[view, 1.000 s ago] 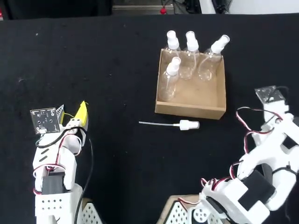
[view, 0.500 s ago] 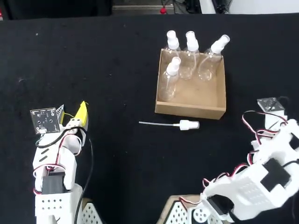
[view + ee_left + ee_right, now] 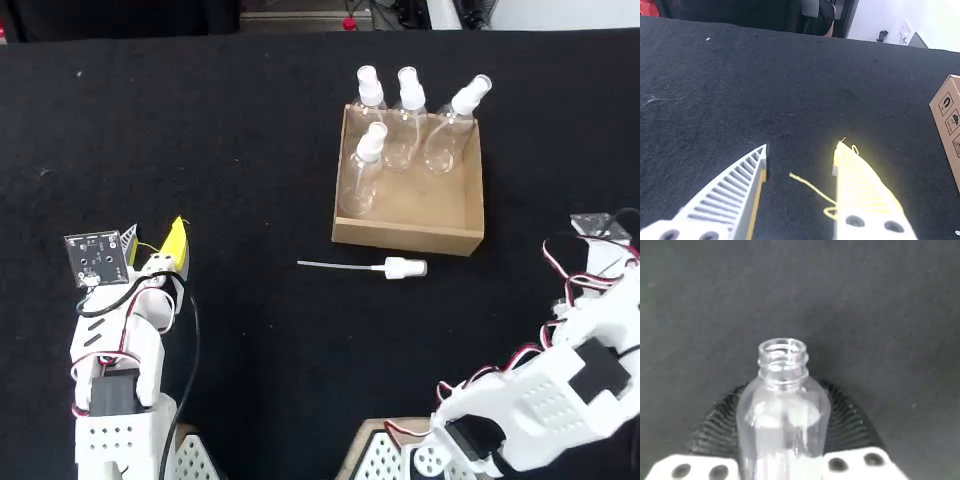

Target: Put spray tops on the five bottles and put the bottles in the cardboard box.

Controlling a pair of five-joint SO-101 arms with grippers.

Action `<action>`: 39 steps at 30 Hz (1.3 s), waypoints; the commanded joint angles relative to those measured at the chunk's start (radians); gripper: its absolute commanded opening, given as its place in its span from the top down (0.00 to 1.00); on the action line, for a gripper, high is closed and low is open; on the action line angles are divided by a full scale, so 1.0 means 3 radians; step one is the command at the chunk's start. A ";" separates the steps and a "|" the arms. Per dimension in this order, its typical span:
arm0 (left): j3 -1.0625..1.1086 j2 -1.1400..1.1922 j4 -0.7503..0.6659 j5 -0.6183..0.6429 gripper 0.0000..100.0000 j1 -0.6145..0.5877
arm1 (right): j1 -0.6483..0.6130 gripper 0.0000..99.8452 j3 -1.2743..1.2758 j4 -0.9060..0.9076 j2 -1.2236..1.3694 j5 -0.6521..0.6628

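- The right claw point(image 3: 786, 392) is clenched on a clear bottle point(image 3: 782, 365), which is gripped by its body between two black fingers point(image 3: 847, 415).
- The bottle's threaded neck is left bare and its mouth open, and it is seen against the black surface point(image 3: 880, 300).
- In the high view, the right arm point(image 3: 560, 400) is seen at the near right corner of the surface, well apart from the cardboard box point(image 3: 408, 238).
- A loose spray top point(image 3: 405, 267) is laid flat on the surface just in front of the box. Its thin dip tube point(image 3: 335, 264) is stretched out toward the left arm's side.
- The box is set in the far half of the surface, right of the middle. Four bottles are stood in it, each fitted with a white spray top.
- Three of these are lined along the far wall, and the fourth point(image 3: 362, 170) is placed nearer, by the box's left wall.
- The far bottle at the right end point(image 3: 450, 130) is tilted, with its head leaned outward to the right.
- The left claw point(image 3: 802, 146) is released: a white finger point(image 3: 735, 190) and a yellow finger point(image 3: 860, 195) are spread apart with nothing between them.
- A loose yellow strand point(image 3: 810, 187) is seen lying between the two fingers.
- The left claw is held raised over the near left part of the surface, well apart from the spray top and the box.
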 commanded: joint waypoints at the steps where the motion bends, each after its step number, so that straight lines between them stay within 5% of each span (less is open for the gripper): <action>1: 0.0074 0.0005 -0.0061 0.0026 0.79 0.0038 | -0.0189 0.99 -0.0176 0.0307 -0.0468 -0.0041; 8: 0.0074 0.0005 -0.0061 0.0026 0.79 0.0038 | -0.0399 0.99 -0.0141 0.0251 -0.0918 -0.0915; 17: 0.0074 -0.0005 -0.0061 0.0026 0.79 0.0038 | -0.0471 0.98 0.0376 -0.1100 -0.0519 -0.1069; 30: 0.0074 -0.0005 -0.0061 0.0026 0.79 0.0038 | -0.0496 0.98 -0.0238 0.0133 0.0069 -0.1151; 39: 0.0074 -0.0005 -0.0061 0.0026 0.79 0.0038 | -0.0547 0.98 -0.0540 0.0276 0.0407 -0.1171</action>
